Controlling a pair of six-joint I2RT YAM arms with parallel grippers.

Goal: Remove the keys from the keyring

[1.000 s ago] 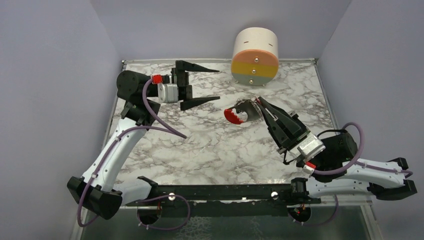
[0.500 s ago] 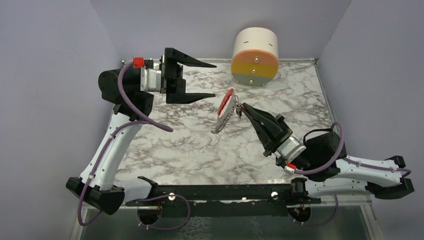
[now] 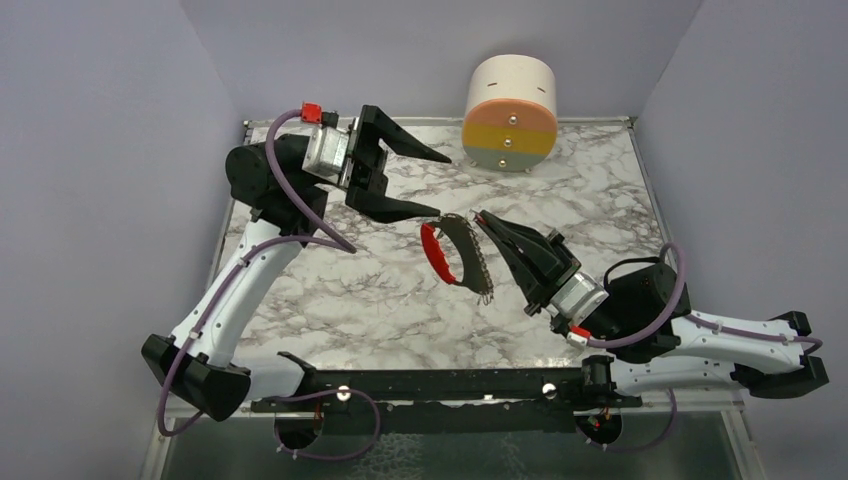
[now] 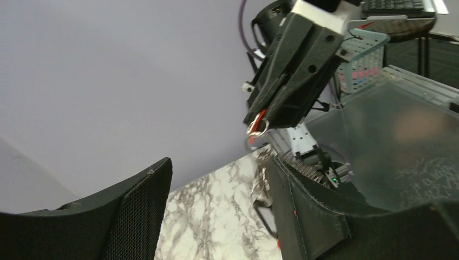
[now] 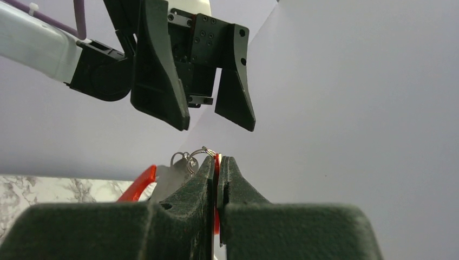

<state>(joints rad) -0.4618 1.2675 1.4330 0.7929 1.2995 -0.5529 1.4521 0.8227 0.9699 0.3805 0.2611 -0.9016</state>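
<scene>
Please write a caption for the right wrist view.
Right hand pinches the keyring; open left hand hovers above.

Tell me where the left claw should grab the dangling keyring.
Probably the red clip, from the left: it is the broadest part, hanging clear of the right claw, which pinches the red key; the open left claw faces it.

Seen from overhead, the table [image 3: 400,300] fills the middle of the frame. A cylinder [image 3: 510,100] sits at its far edge, upper centre-right of the frame. The left gripper [image 3: 443,183] is above the table, upper centre-left. The right gripper [image 3: 480,216] is at centre, just below and right of it. The keyring [image 3: 468,255] hangs from the right gripper's tip, below the left gripper and lifted off the table.
</scene>
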